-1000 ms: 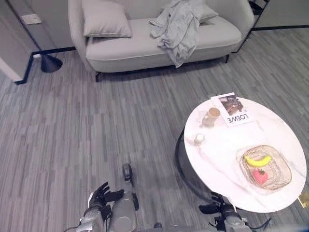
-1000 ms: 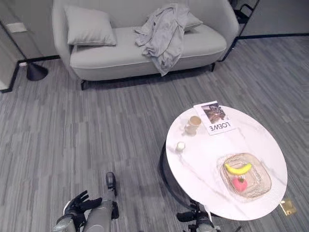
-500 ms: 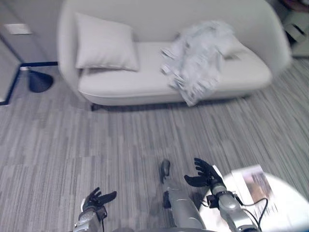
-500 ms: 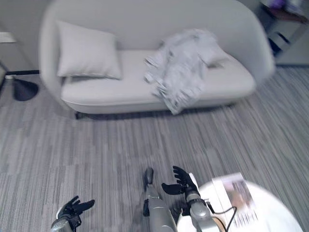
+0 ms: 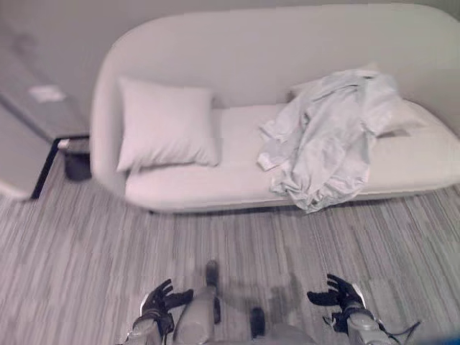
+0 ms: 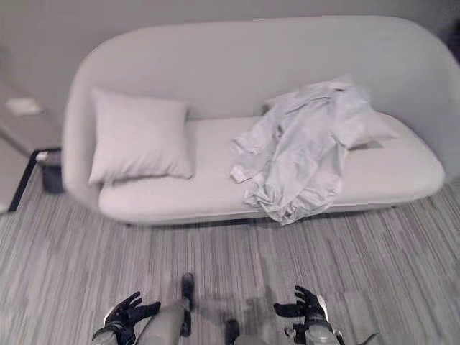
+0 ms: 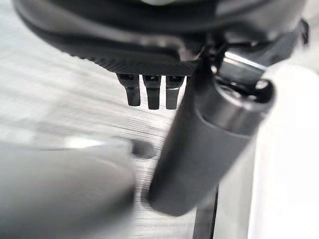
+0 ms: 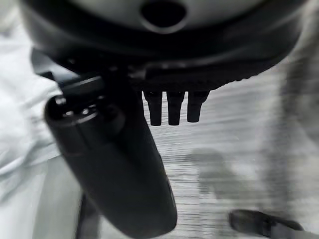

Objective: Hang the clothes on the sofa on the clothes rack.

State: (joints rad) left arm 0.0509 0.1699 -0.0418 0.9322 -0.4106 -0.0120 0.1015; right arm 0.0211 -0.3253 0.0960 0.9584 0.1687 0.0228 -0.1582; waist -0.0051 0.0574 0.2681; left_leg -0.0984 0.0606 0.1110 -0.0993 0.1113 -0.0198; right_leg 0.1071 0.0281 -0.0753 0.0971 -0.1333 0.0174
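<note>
A crumpled light grey garment point(image 5: 334, 140) lies over the seat and right-hand cushion of a pale sofa point(image 5: 237, 176), its hem hanging past the front edge. My left hand point(image 5: 159, 300) is low over the floor, well short of the sofa, with its fingers spread and empty. My right hand point(image 5: 341, 295) hovers at the same height on the other side, fingers also spread, nothing in it. In the left wrist view the fingers point(image 7: 149, 94) point straight out; the right wrist view shows straight fingers point(image 8: 172, 109) too.
A square pale cushion point(image 5: 167, 123) leans against the sofa's left end. A dark lamp base point(image 5: 75, 164) and a wall corner stand left of the sofa. Striped grey carpet point(image 5: 302, 244) lies between me and the sofa.
The camera has swung up and closer to the sofa; the round table has left the picture. My right hand has dropped lower and further right.
</note>
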